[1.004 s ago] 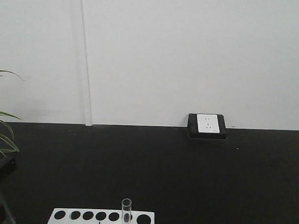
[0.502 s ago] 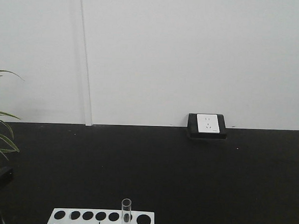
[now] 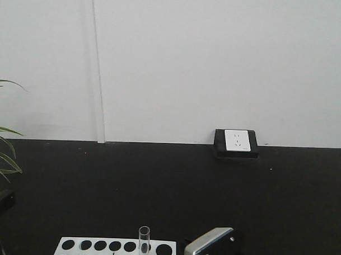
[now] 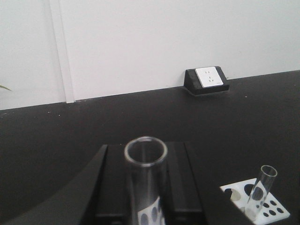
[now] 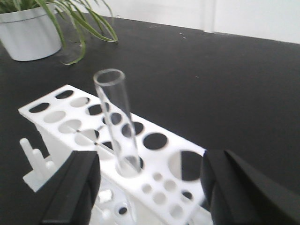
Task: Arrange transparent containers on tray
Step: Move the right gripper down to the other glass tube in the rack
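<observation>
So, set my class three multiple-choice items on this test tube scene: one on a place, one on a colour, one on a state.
1. Where is the upright test tube?
A in a hole of the rack
B lying flat beside the rack
C in a beaker

2. What colour is the table?
A white
B black
C green

3. How is the right gripper?
A shut on the tube
B open
C out of view

Answers:
1 A, the tube stands in a rack hole.
2 B, the surface around the rack is black.
3 B, its fingers stand wide apart, clear of the tube.
</observation>
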Robot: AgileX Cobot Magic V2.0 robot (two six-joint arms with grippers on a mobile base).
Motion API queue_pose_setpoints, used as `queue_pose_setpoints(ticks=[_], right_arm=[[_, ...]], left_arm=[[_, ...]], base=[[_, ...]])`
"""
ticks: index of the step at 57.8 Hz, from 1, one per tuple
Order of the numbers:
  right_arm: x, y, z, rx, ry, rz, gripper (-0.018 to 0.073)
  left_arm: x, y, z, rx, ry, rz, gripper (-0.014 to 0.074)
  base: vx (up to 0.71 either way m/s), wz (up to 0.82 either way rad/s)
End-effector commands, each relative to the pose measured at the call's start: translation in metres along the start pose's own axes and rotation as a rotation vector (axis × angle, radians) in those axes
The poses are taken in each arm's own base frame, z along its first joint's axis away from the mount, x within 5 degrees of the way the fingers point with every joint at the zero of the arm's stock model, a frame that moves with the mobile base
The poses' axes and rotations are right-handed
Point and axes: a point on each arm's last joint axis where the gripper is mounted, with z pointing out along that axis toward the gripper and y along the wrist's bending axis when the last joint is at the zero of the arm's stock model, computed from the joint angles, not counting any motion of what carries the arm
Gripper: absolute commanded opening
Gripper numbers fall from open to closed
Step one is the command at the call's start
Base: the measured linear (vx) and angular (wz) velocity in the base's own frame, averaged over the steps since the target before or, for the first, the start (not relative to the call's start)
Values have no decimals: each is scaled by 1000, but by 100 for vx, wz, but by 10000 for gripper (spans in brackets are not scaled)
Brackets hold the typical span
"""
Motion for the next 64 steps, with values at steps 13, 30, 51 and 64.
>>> queue_pose_setpoints(ticks=[13, 30, 51, 64], right_arm=[[-37, 7, 29, -62, -140, -49, 530], [-34, 7, 54, -83, -130, -59, 530], [-32, 7, 60, -85, -133, -58, 435], [-33, 7, 60, -86, -143, -60, 230]], left_arm=[[-20, -4, -5, 25, -137, -4, 66], [-20, -4, -5, 26, -137, -4, 66], [-20, -4, -5, 26, -137, -4, 66], [-20, -4, -5, 26, -137, -4, 66]], base=[[0, 0], [0, 0], [0, 0], [0, 0]])
